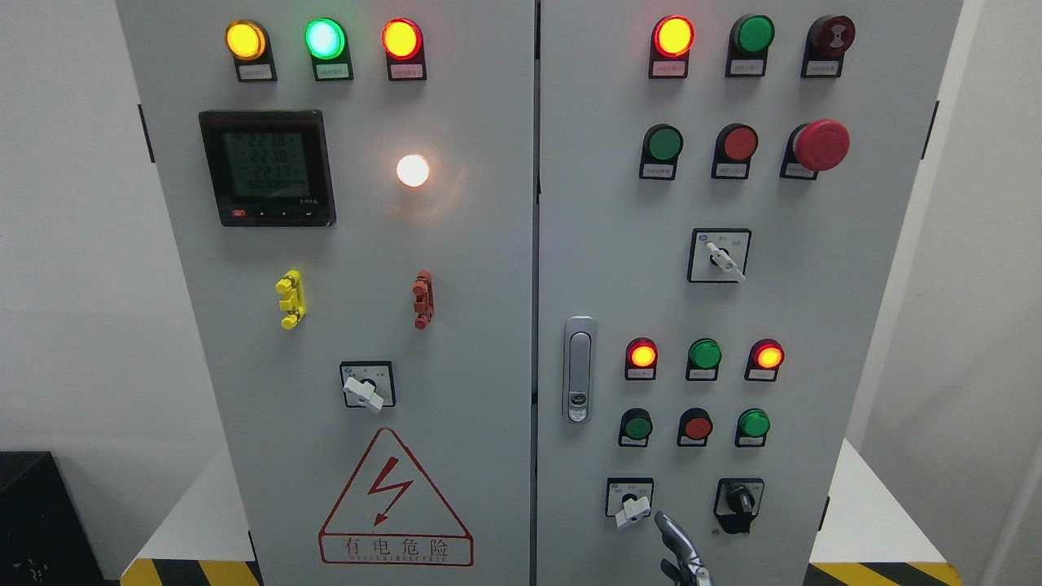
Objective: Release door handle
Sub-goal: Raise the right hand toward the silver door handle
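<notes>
Only a silver fingertip (669,529) of a hand (682,553) shows at the bottom edge, right of the middle, holding nothing; which arm it belongs to, and how far it is open, I cannot tell. The door handle (578,369) stands upright well above it on the right door (863,325) of a grey cabinet, untouched. White walls (73,244) flank the cabinet, and the red warning triangle (396,498) reads 有电危险.

White walls (73,244) stand behind on both sides. A pale floor (871,505) shows at each lower side, edged with yellow-black hazard stripes (879,574). A black box (37,521) sits at the lower left corner.
</notes>
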